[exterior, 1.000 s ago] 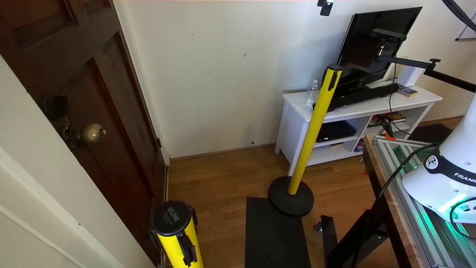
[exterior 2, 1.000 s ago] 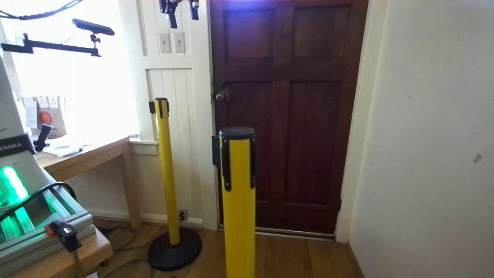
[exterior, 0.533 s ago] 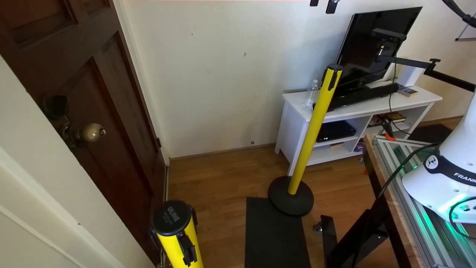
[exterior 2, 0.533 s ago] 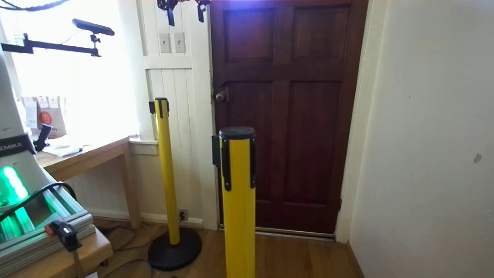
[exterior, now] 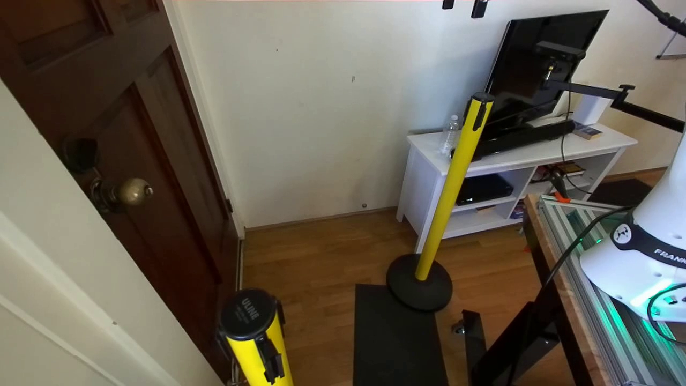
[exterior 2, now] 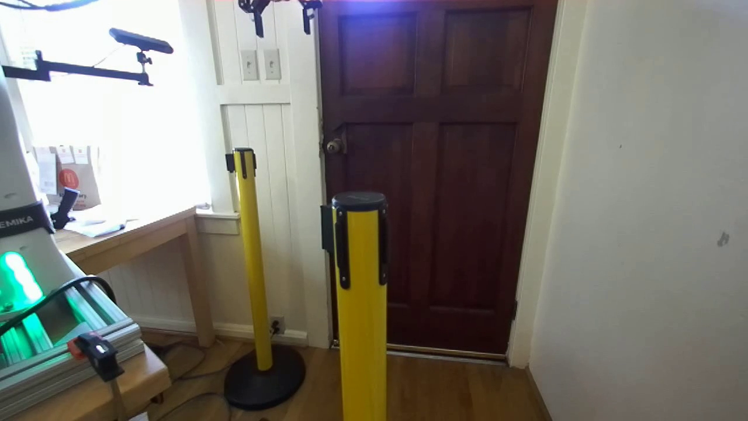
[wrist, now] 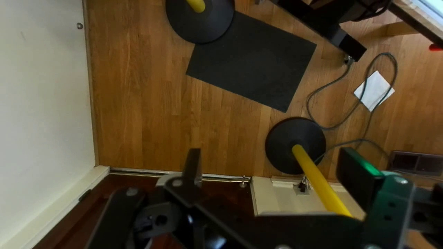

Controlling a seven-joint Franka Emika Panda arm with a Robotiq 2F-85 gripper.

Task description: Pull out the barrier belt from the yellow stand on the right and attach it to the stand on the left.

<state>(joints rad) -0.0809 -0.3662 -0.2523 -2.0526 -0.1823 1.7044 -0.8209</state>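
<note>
Two yellow stands with black tops and round black bases stand upright on the floor. One stand is close in an exterior view (exterior: 260,351), by the door, and farther off in an exterior view (exterior 2: 251,257). The other stand is near the white cabinet (exterior: 453,187) and close in an exterior view (exterior 2: 361,327). Black tabs sit at both tops; no belt is stretched between them. My gripper (exterior 2: 283,24) is open and empty, high above the stands. It also shows at the top edge (exterior: 463,6). In the wrist view, between its fingers (wrist: 192,166), the door-side stand (wrist: 318,183) shows far below.
A dark wooden door (exterior 2: 429,234) and white walls bound the area. A white cabinet (exterior: 423,155) carries a television (exterior: 541,64) and a bottle (exterior: 450,134). A black mat (wrist: 252,62) and cables (wrist: 342,121) lie on the floor. A camera arm (exterior 2: 93,74) juts from the robot side.
My gripper has stayed at about the same height and its two fingertips appear farther apart in both exterior views, apparently from a turn of the wrist. Both stands have not moved.
</note>
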